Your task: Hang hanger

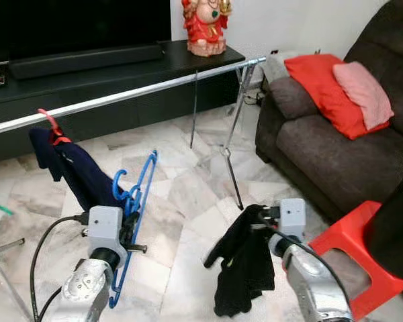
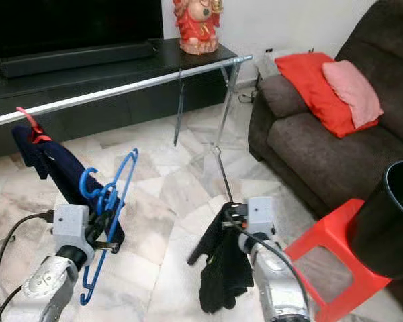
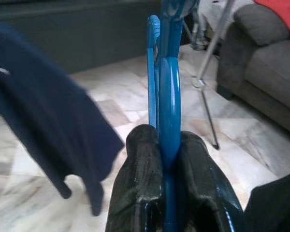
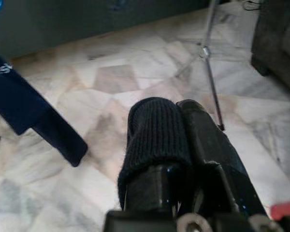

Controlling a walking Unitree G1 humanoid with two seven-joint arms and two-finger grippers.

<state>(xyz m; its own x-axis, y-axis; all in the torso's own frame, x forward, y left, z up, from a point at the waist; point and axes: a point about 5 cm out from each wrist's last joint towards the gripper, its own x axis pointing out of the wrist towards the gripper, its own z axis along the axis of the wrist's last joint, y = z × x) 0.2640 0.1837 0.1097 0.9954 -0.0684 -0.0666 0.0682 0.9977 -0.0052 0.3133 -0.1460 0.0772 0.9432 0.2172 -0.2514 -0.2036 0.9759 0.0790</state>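
Hanger work at silver clothes rail (image 1: 148, 88); both grippers loaded.

Left gripper (image 3: 166, 159) clamped on bright blue plastic hangers (image 1: 136, 201), held upright below the rail and just beside dark navy garment (image 1: 74, 171) hung there from red hanger hook (image 1: 50, 123); right gripper (image 4: 176, 123) pinched shut on black knitted garment (image 1: 245, 261), hung limp above pale marble floor (image 1: 181, 194), near red plastic stool (image 1: 352, 258); dark brown sofa (image 1: 322, 134) with red and pink cushions (image 1: 339, 90) at right.
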